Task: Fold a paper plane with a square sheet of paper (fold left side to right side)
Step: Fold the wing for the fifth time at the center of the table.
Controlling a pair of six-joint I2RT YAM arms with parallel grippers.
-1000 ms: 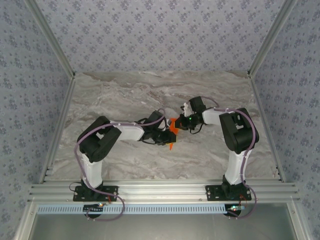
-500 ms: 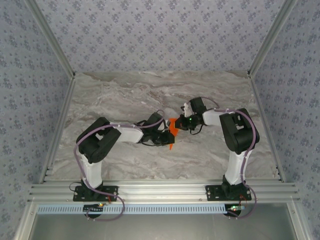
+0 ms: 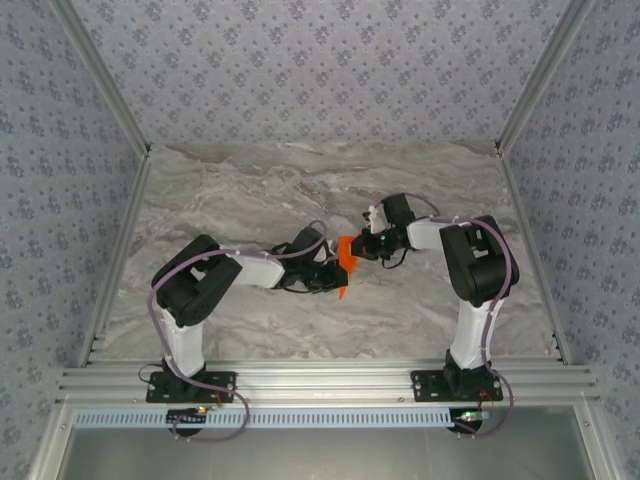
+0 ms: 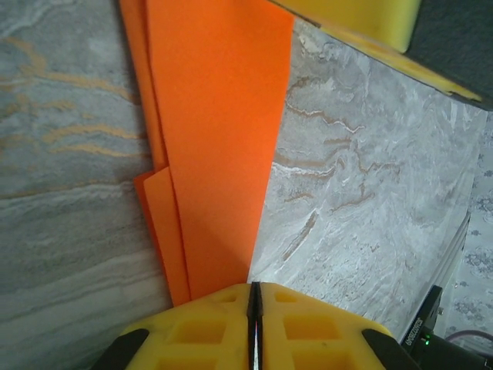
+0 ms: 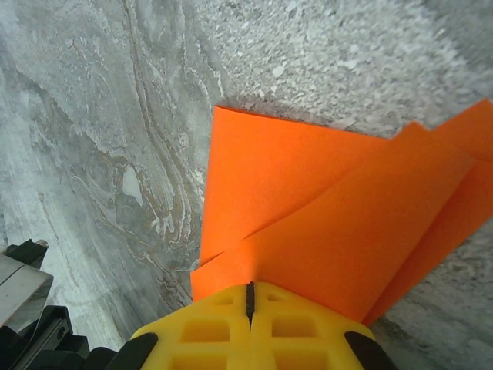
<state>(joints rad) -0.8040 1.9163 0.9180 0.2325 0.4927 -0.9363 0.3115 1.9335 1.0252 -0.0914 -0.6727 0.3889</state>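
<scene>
On the table [image 3: 250,190], paper: the square sheet of paper [image 3: 346,256] lies mid-table, already creased into layers.
Left gripper [image 4: 254,291]: has just pinched shut on one end.
Right gripper [image 5: 249,290]: clamped on the other end.
Meaning: probably ready to fold across.

Grey-veined marble table [image 3: 230,190], creased orange paper [image 3: 347,256] near its middle

The left jaws have closed onto the orange paper [image 4: 219,139].
</scene>
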